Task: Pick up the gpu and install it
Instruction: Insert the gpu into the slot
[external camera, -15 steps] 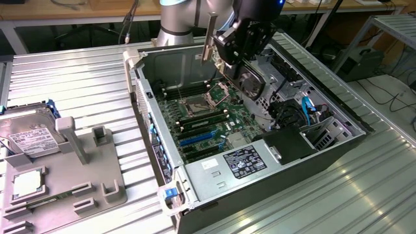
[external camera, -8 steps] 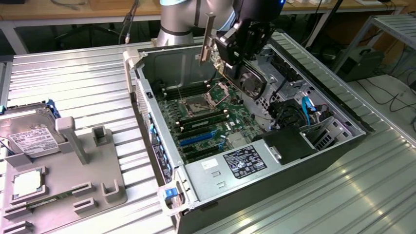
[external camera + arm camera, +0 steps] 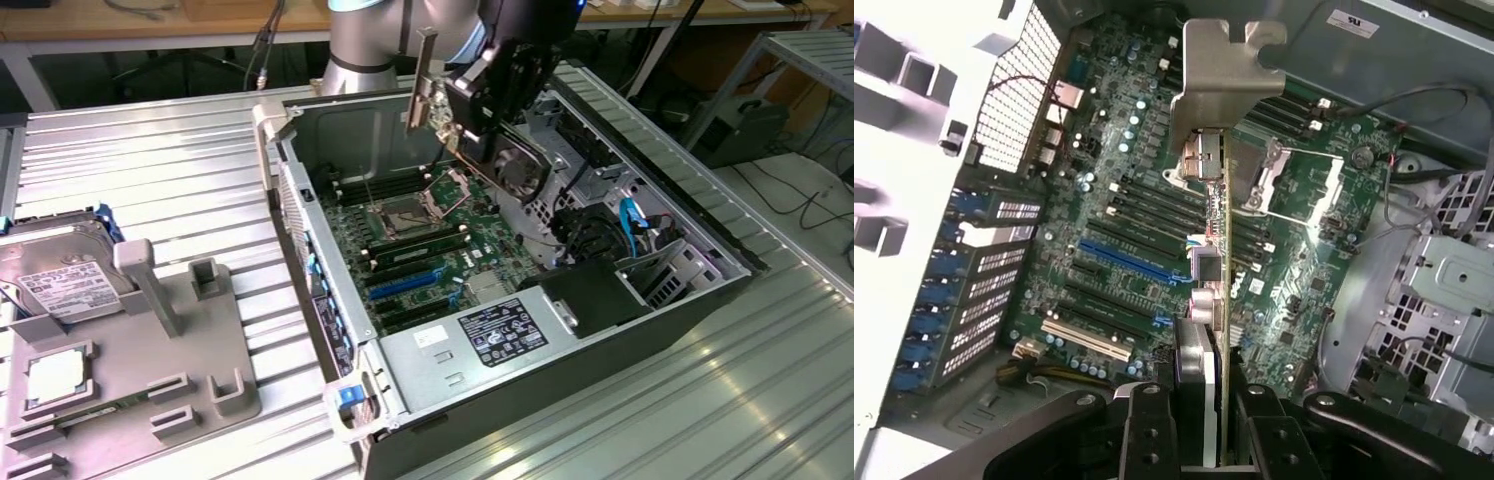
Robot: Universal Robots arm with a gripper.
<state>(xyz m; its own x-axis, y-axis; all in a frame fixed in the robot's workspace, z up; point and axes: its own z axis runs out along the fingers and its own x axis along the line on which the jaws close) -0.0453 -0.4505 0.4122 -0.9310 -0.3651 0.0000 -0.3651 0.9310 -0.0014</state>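
My gripper [image 3: 514, 80] is shut on the gpu [image 3: 514, 165] and holds it in the air above the open computer case [image 3: 320, 260]. The card hangs tilted, its black fan facing the exterior view's right and its silver end bracket [image 3: 424, 80] sticking up. In the wrist view the gpu [image 3: 1226, 300] is edge-on between my two black fingers [image 3: 1149, 430], with the bracket [image 3: 1219, 70] at its far end. Beneath it lies the large green motherboard [image 3: 1134, 180] with a blue slot [image 3: 1129, 262], well apart from the card.
A silver hard drive [image 3: 60, 275] and a processor chip [image 3: 56, 375] rest on a grey fixture [image 3: 160, 390] at the exterior view's left. Inside the case are the power supply [image 3: 494, 335], a drive cage [image 3: 674, 275], blue cables [image 3: 627, 225] and the CPU socket [image 3: 400, 215].
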